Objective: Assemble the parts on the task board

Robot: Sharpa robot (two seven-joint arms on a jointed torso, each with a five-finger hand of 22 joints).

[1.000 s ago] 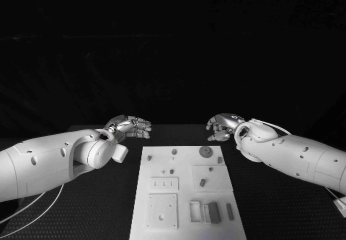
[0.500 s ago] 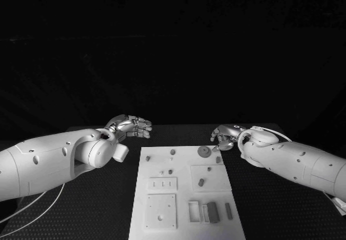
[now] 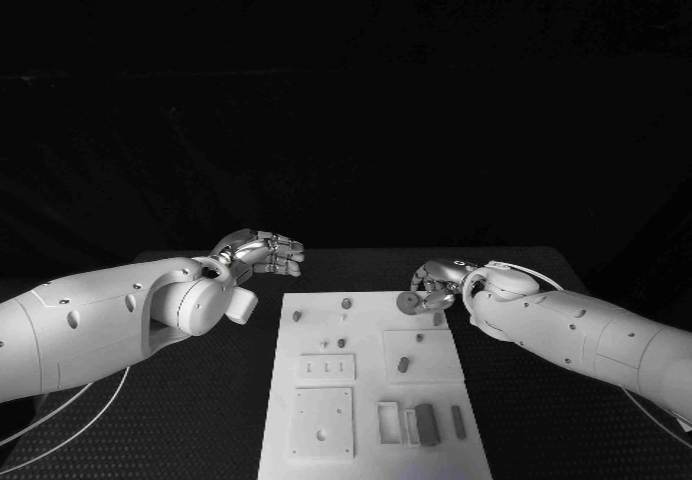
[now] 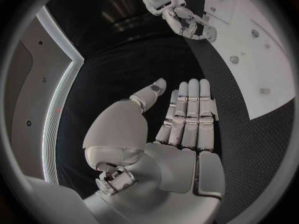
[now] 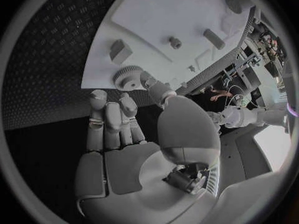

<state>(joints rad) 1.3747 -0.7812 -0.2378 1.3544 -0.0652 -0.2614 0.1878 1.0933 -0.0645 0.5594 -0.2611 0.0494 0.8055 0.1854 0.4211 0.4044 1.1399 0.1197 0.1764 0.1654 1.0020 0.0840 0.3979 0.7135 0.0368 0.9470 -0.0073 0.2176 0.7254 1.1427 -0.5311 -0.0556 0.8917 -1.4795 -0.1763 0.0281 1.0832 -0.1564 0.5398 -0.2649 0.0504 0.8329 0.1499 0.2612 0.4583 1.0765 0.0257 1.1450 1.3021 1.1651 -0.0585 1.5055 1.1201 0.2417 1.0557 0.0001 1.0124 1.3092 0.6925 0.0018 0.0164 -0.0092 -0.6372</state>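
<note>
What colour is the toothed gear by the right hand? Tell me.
Grey. The gear shows best in the right wrist view, lying at the white task board's edge near the right hand.

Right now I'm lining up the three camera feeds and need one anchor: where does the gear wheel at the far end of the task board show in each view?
Head view: the gear lies at the board's far right corner, at the right hand.
Left wrist view: gear beside the right hand's fingertips.
Right wrist view: gear just beyond the fingertips.
Shared landmark: the task board.
</note>
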